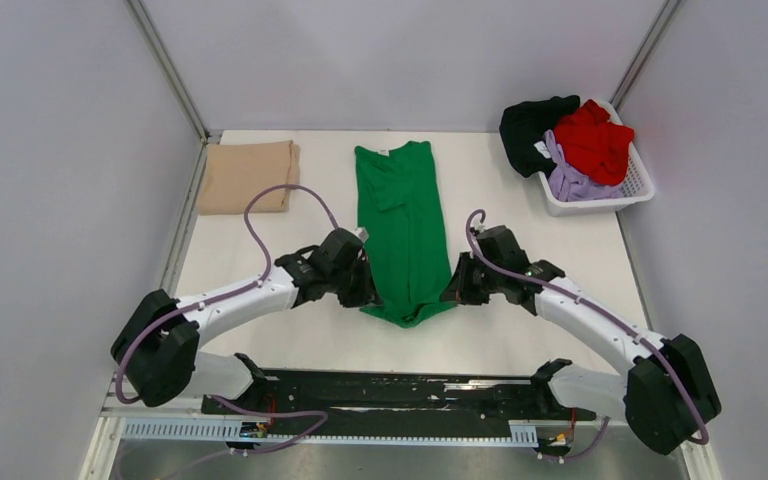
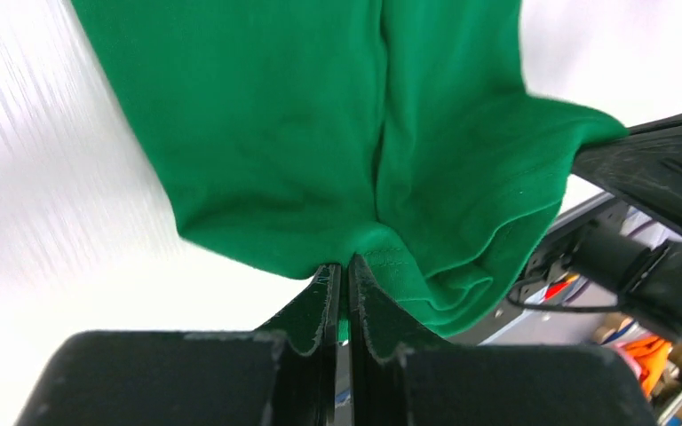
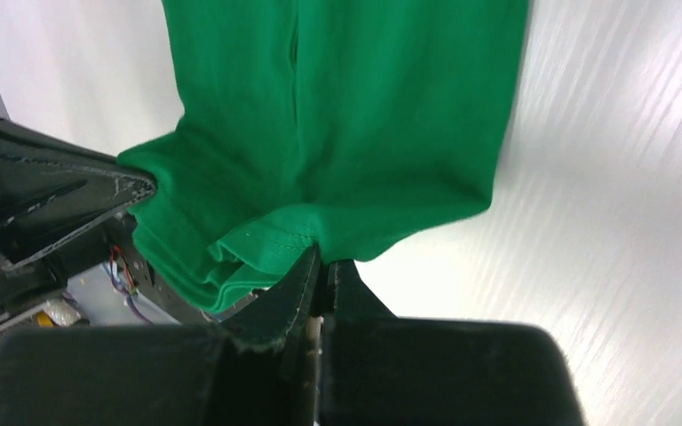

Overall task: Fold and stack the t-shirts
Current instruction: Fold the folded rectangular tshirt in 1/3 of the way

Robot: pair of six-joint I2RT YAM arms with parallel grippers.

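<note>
The top camera is taking in the whole table (image 1: 520, 335). On it the green t-shirt (image 1: 400, 220) is lying in the middle as a long narrow strip running from far to near, collar at the far end. Both claws are meeting its near hem, one from each side. How they are gripping is showing only in the wrist views. There the left gripper (image 2: 344, 271) is pinching the near-left corner of the hem, its jaws pressed almost together with green cloth caught between them. The right gripper (image 3: 322, 262) is clamping the near-right corner the same way, jaws closed on the hem. Between the two claws the hem is bunching in loose folds, a detail the top camera is barely giving. Only the top camera is showing the other shirts. Counting there, five shirts are lying in view. One is the green one, and one tan t-shirt (image 1: 248, 177) is lying folded at the far left. A black t-shirt (image 1: 532, 125), a red t-shirt (image 1: 595, 140) and a lavender t-shirt (image 1: 570, 182) are lying heaped in the single white basket (image 1: 643, 186) at the far right. Two arms are working, both on the same shirt.
</note>
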